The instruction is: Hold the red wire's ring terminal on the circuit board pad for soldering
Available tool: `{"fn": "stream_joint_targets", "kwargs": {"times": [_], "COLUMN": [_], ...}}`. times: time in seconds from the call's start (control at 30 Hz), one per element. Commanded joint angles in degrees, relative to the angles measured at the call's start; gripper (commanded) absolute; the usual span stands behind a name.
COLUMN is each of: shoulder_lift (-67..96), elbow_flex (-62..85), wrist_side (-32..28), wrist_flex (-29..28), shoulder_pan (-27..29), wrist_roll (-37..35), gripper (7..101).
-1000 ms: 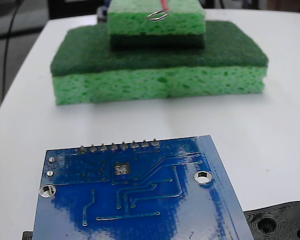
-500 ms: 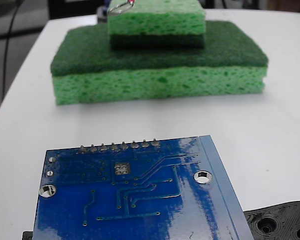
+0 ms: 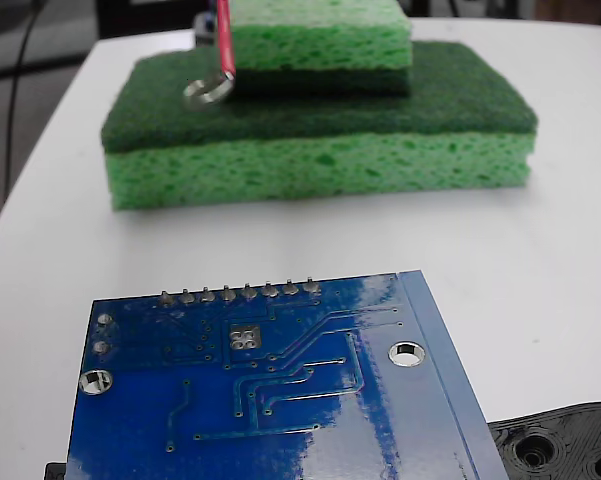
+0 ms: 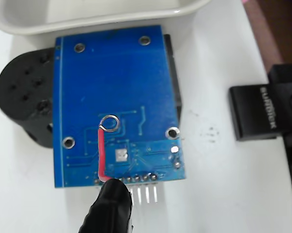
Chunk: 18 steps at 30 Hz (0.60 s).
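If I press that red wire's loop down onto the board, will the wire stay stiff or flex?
The red wire looks thin and already bends near its black sleeve, so it will probably flex. The ring terminal is a tiny bare loop, so it may skate on the glossy circuit board.

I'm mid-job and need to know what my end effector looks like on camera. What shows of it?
Very little. In the wrist view the end effector shows only as a glossy black, rounded, tapering form rising from the bottom edge, where the thin red insulated wire starts; it may be a sleeve. No separate fingers, markings or cables can be made out on it. The fixed view shows no arm.
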Motion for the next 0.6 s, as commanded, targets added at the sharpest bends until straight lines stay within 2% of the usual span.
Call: {"fn": "stream_joint_targets", "kwargs": {"times": [0.03,0.6], "shoulder_lift": [0.18,-5.01], "elbow_flex": [0.35,0.09], "wrist_side": [-1.76,-3.60], "wrist_flex": [-0.97,-3.52], "shoulder_pan": [0.00,0.62], "wrist_roll": [-0.26,-3.69], "gripper": [100.3,100.3]}}
